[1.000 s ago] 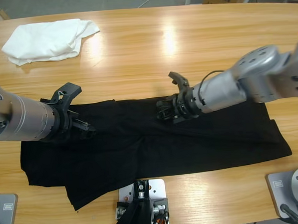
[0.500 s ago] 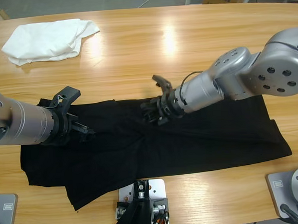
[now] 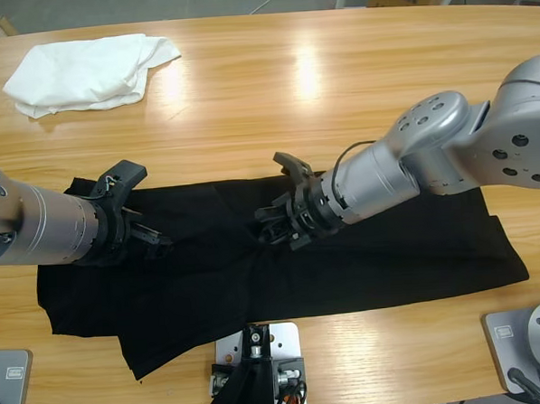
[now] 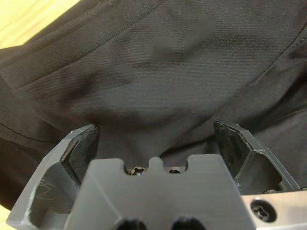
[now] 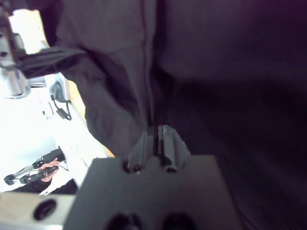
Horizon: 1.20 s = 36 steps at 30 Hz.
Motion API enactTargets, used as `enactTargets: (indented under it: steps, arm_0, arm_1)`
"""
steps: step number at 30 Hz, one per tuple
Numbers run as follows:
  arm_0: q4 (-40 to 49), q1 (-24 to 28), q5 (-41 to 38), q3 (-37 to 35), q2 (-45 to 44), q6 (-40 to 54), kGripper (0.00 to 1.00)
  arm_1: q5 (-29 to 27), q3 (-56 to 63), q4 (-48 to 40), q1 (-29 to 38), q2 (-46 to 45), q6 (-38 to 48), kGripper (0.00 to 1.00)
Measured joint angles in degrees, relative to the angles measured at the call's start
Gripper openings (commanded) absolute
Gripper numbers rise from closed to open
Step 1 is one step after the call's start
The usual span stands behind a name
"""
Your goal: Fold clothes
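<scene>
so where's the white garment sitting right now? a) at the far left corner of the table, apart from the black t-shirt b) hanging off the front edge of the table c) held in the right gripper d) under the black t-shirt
a: the white garment lies bunched at the table's far left corner, with bare wood between it and the black T-shirt, and no gripper near it.

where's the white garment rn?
High view: white garment sits bunched at the table's far left corner, apart from the black T-shirt and both arms.
</scene>
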Motion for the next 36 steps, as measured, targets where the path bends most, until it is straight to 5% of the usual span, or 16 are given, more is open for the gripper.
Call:
enactTargets:
  steps: [21, 22, 23, 24, 28, 32, 36]
  arm_0:
    - [-0.02, -0.01, -2.55, 0.02, -0.60, 0.00, 0.918]
    - [-0.02, -0.01, -2.70, 0.03, -0.75, 0.00, 0.917]
    - [-0.02, -0.01, -2.83, 0.03, -0.79, 0.00, 0.913]
    - [-0.02, -0.02, -2.91, 0.08, -0.80, 0.01, 0.911]
    - [-0.02, -0.02, -3.01, 0.21, -0.82, 0.02, 0.917]
    - [1.69, -0.03, -3.02, -0.24, -1.45, 2.18, 0.991]
    - [5.71, -0.13, -3.02, -1.75, -3.80, 11.02, 0.991]
  arm_1:
    - [-7.40, 9.50, 4.34, 0.00, -5.88, 3.22, 0.005]
    - [-8.74, 9.51, 5.26, -0.03, -7.99, 3.24, 0.467]
    - [-10.24, 9.46, 7.05, -0.06, -11.23, 3.24, 0.810]
    - [-11.70, 9.21, 9.66, -0.07, -14.92, 3.24, 0.953]
    - [-18.36, 6.33, 22.76, -3.01, -30.81, 3.35, 1.000]
    - [-19.33, 10.79, 26.44, -20.69, -39.15, 4.33, 1.000]
    - [-22.12, 15.21, 25.06, -33.86, -37.68, 6.90, 1.000]
